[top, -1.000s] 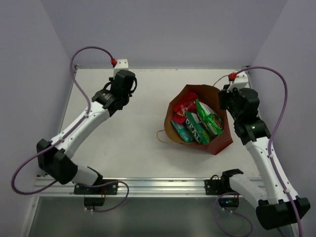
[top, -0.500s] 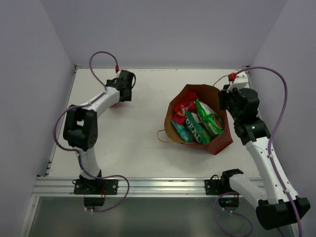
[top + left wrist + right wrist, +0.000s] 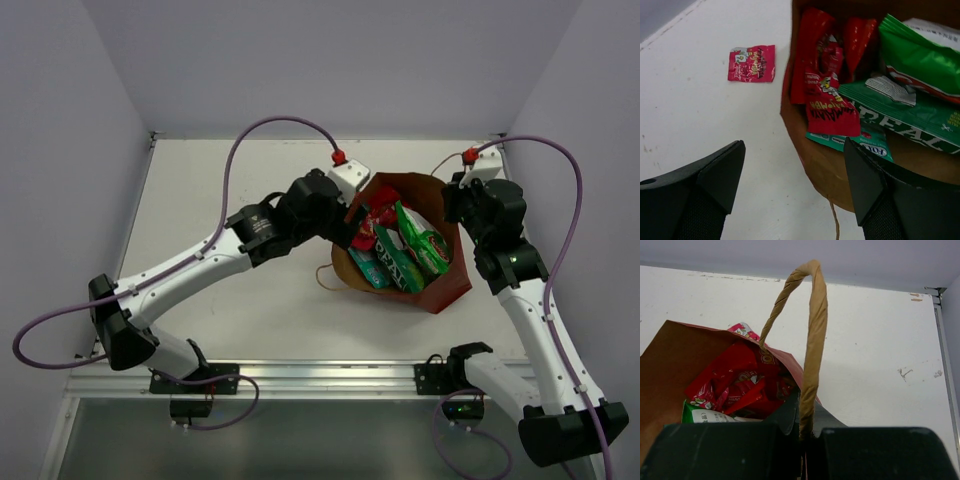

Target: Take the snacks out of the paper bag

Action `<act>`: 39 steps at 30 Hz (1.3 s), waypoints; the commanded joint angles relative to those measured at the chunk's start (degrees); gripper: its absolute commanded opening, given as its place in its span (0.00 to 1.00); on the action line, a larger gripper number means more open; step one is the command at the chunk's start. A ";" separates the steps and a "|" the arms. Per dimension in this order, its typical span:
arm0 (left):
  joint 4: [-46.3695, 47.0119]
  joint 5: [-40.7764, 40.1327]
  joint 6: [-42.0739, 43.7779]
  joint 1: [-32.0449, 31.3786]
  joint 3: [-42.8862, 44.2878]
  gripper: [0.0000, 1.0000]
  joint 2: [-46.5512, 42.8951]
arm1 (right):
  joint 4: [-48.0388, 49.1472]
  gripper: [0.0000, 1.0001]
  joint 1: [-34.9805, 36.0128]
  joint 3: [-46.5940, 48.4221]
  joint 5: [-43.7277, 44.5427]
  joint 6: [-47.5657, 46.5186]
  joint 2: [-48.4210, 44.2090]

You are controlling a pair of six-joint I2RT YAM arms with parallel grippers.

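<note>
The right hand [image 3: 805, 436] is pinching one of the paper bag's [image 3: 445, 290] twine handles [image 3: 812, 340] — the bag is standing on the table [image 3: 270, 310], holding the snacks [image 3: 832, 112], with one small red packet [image 3: 752, 63] lying outside. The left hand [image 3: 792, 150] is hovering at the rim, fingers spread

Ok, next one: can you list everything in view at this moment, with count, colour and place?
paper bag: one, brown, right half of the table, mouth open.
twine handles: two, tan, one raised from the bag's rim, one hanging free at its left.
red snacks: at least two, red, inside the bag.
green-and-white snacks: two, inside the bag.
teal snack: one, in the bag, partly under the others.
small pink-red snack: one, on the table beside the bag.
table: one, white.
left gripper: open, above the bag's rim.
right gripper: shut on the raised twine handle.
</note>
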 commanded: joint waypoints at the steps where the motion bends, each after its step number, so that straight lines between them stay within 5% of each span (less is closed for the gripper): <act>1: -2.27 6.71 4.77 -2.64 0.44 0.86 2.47 | 7.63 0.00 0.00 1.28 -0.46 -0.70 -2.81; 16: 1.15 5.40 5.30 -5.81 4.31 0.69 16.53 | 7.45 0.00 0.01 0.67 -0.98 -0.35 -3.60; 19: 2.39 3.29 5.47 -5.81 4.40 0.49 17.59 | 7.45 0.00 0.00 0.49 -1.16 -0.27 -3.69; 20: 2.83 2.68 5.56 -5.73 4.48 0.32 17.68 | 7.54 0.00 0.00 0.58 -1.16 -0.35 -3.60; 24: 3.45 2.58 5.30 -5.81 4.66 0.00 16.54 | 7.54 0.00 0.01 0.58 -0.55 -0.44 -3.77; 34: -7.27 -11.46 0.30 -5.29 5.98 0.00 -1.10 | 7.54 0.00 0.09 0.58 0.24 -0.88 -4.12; 39: -12.01 -14.73 -4.00 0.59 3.97 0.00 -8.50 | 7.36 0.00 0.09 0.40 0.77 -1.41 -4.48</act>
